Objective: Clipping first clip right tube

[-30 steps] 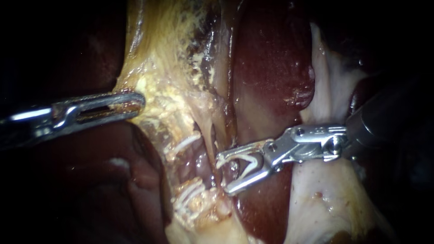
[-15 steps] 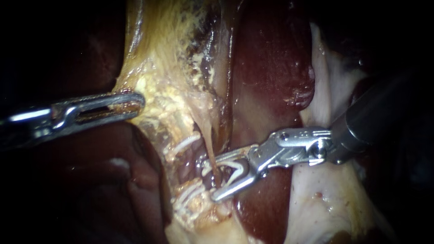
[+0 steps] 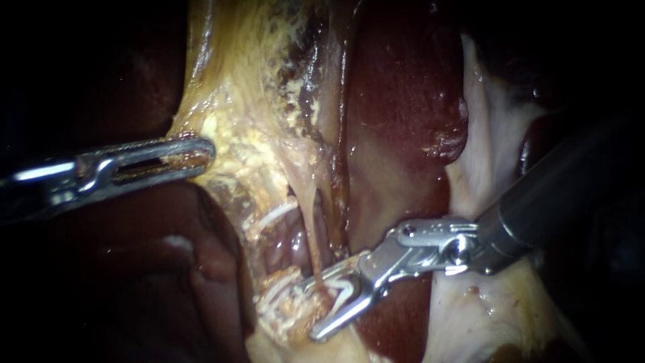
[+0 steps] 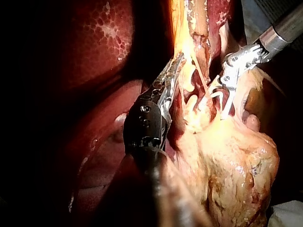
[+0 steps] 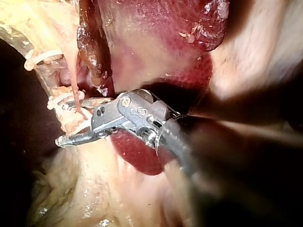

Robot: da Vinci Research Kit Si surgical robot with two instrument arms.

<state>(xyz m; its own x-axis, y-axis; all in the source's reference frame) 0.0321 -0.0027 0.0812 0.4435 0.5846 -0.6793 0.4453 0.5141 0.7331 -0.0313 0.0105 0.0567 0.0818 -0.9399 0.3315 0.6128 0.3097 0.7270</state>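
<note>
Now the right instrument [image 3: 308,311] has pushed in. A second ago its jaws stood short of the right tube [image 3: 312,232]; now they straddle it, gaping wide, with the white clip [image 3: 342,288] loaded between them and the tube lying in its fork. Nothing is squeezed yet, we judge. On the tube's other side, the left instrument [image 3: 201,153] hasn't stirred, its jaws clamped on the yellow tissue [image 3: 235,101] to keep things stretched. We look lined up, and closing the clip seems the next call once both legs clear the tube.
</note>
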